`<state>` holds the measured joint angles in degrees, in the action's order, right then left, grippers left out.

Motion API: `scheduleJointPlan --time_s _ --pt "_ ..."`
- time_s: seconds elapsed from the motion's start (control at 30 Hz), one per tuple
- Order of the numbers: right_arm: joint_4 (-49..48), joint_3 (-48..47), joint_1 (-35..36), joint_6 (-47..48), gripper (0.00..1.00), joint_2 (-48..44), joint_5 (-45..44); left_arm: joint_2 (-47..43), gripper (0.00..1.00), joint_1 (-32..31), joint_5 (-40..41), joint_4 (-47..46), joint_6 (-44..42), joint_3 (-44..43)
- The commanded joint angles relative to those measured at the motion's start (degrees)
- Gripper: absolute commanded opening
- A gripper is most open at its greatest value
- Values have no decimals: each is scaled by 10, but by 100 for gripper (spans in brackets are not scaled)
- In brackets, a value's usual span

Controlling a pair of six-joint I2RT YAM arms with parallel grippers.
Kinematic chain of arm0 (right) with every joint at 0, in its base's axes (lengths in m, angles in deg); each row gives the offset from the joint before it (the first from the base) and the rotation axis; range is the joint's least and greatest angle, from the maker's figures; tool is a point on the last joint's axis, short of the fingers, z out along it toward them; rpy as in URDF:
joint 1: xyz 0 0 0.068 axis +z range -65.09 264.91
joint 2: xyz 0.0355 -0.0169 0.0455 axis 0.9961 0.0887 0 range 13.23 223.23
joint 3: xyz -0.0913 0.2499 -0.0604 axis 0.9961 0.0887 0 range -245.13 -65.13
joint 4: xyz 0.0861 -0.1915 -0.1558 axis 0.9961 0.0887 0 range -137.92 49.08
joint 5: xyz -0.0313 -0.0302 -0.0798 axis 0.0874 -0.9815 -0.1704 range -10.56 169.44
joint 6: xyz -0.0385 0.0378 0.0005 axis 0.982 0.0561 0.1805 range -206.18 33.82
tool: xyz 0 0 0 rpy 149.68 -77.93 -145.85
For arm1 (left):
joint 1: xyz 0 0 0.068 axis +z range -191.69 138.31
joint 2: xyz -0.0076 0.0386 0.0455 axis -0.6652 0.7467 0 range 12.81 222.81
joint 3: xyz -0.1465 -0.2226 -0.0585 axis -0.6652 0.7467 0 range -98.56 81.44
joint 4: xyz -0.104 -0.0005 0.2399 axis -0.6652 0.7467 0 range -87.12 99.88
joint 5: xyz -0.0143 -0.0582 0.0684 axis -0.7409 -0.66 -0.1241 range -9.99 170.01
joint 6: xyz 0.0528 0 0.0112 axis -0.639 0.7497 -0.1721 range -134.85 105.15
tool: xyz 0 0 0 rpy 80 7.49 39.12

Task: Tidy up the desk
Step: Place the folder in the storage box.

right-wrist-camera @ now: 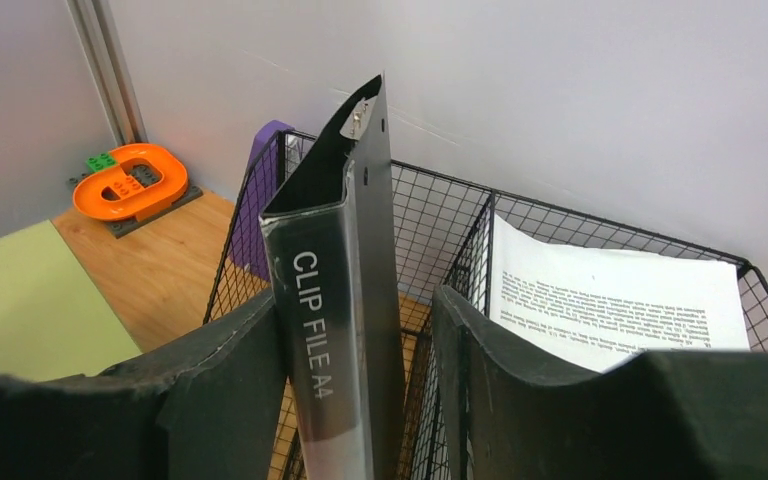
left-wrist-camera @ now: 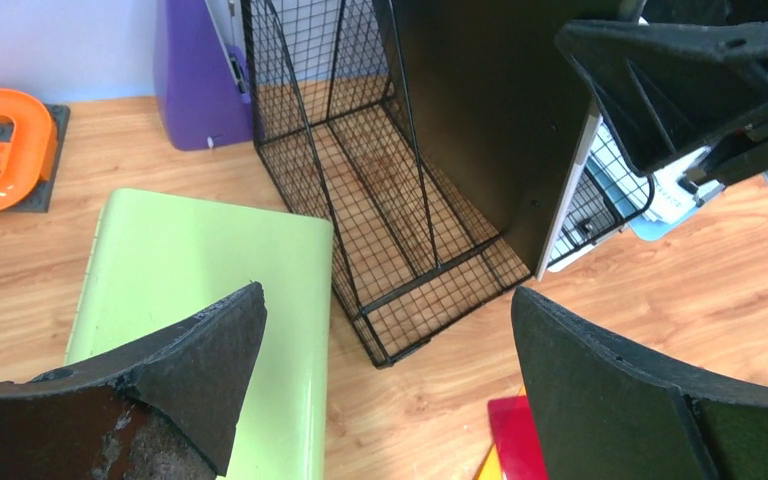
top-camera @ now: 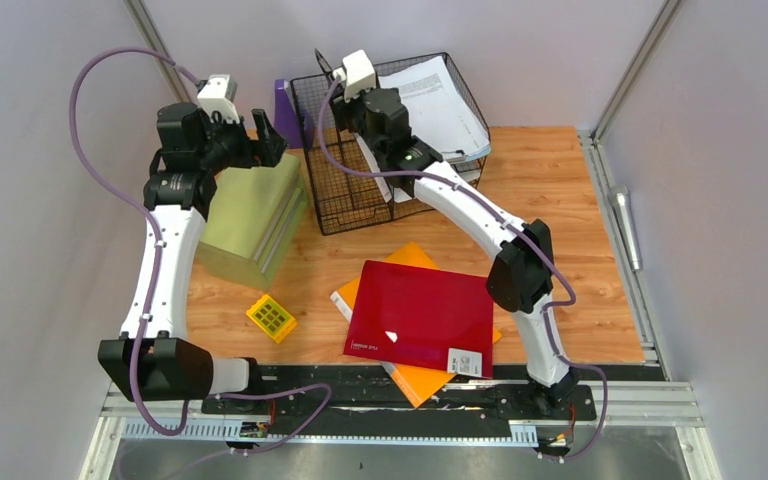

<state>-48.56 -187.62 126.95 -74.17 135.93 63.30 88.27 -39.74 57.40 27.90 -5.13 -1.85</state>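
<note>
- The desk, a large light-brown wood-grain tabletop walled in grey, spreads out ahead of both arm bases, with loose items lying across it.
- At 12 o'clock stands a black wire-mesh file rack, with printed white paper sheets resting in one compartment.
- The right gripper hangs over the compartment beside those papers. Its fingers stand partway apart on either side of a black plastic clip file standing on end with its spine toward the wrist camera. A gap shows along one side, so nothing is pinched. The file seems filed upright, with the rack supporting it.
- At 10 o'clock the left gripper hovers with fingers spread wide and empty above a thick pale-green folder lying flat. The black clip file is likely the next pickup.
- At 6 o'clock a translucent red flat folder lies on an orange folder. A small yellow gridded block sits at 7 o'clock. None of these three looks sorted yet.
</note>
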Motion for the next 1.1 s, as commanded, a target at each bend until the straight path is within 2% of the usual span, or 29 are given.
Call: scheduleJointPlan --time_s 0.0,0.13,0.23,0.3,0.47,0.6,0.8,1.07 --pt "36 -61 -5 18 51 42 17 3 100 1 -14 10 -18 -24" --pt "54 -71 -5 22 46 54 11 0 100 1 -13 12 -25 -17" --pt "61 -65 -5 25 39 55 4 0 100 0 -14 12 -27 -14" --pt "63 -64 -5 26 31 54 2 1 100 1 -13 11 -26 -12" --pt "59 -81 -6 16 1 44 4 0 100 0 -13 10 -22 -3" --pt "22 -89 -6 -6 0 28 -7 -4 100 1 -11 1 -12 6" --pt "-143 -16 -6 -17 0 -13 -29 -3 100 0 -15 -10 7 11" --pt "-282 32 -7 -4 0 -22 -73 0 100 1 -14 -20 15 18"
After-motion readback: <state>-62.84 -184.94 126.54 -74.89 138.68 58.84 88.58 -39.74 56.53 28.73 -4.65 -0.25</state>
